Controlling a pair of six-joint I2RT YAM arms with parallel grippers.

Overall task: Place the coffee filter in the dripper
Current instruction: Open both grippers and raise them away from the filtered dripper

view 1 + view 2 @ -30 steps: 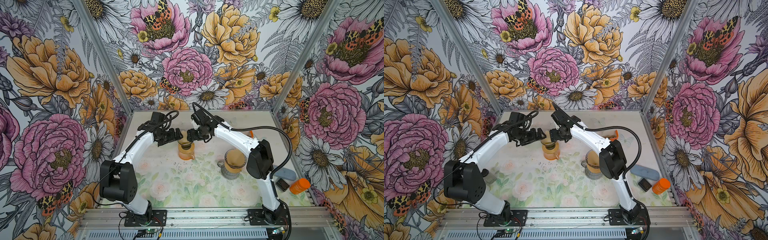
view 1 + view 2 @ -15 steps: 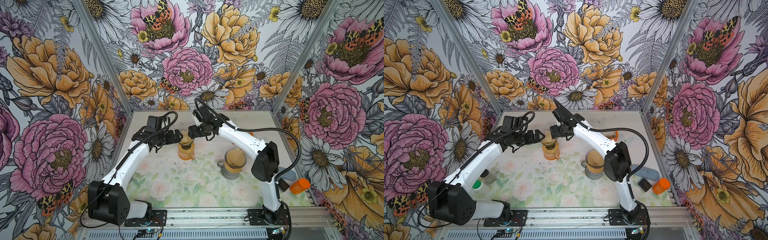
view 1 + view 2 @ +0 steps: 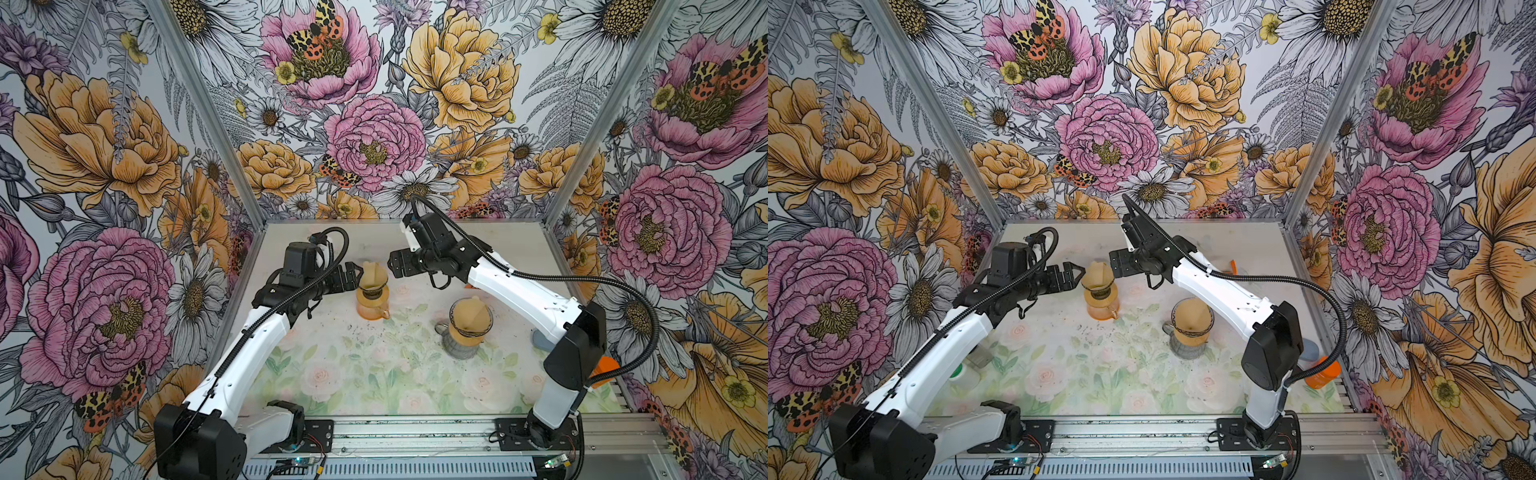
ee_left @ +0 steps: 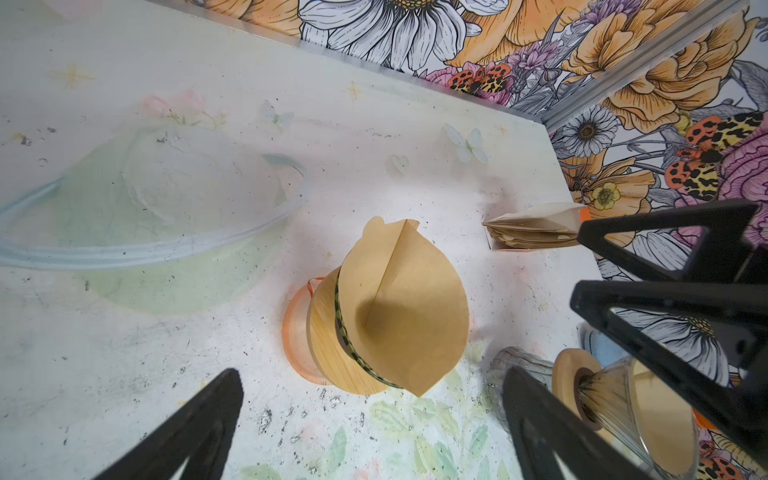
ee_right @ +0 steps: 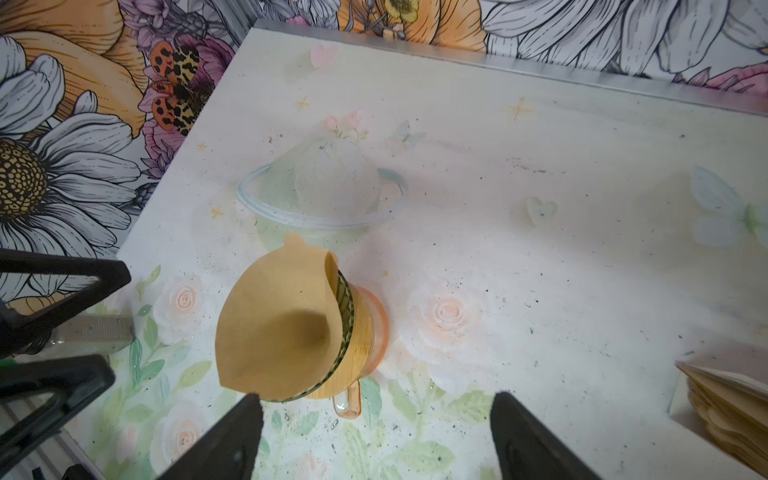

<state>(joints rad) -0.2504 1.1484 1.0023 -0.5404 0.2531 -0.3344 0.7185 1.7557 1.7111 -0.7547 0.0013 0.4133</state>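
While coffee filter point(image 3: 372, 275) sits in dripper point(image 3: 371, 294), left gripper point(image 3: 354, 278), right gripper point(image 3: 393, 267) flanking

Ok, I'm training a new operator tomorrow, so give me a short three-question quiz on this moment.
1. True or false: the left gripper holds the filter.
2. What does the dripper with that filter stand on? A) orange jug B) metal tray C) bare table
3. Fill in: the right gripper is ____ (open or shut).

Key: 1 false, its jaws are open and beside the filter, not on it. 2 A. 3 open.
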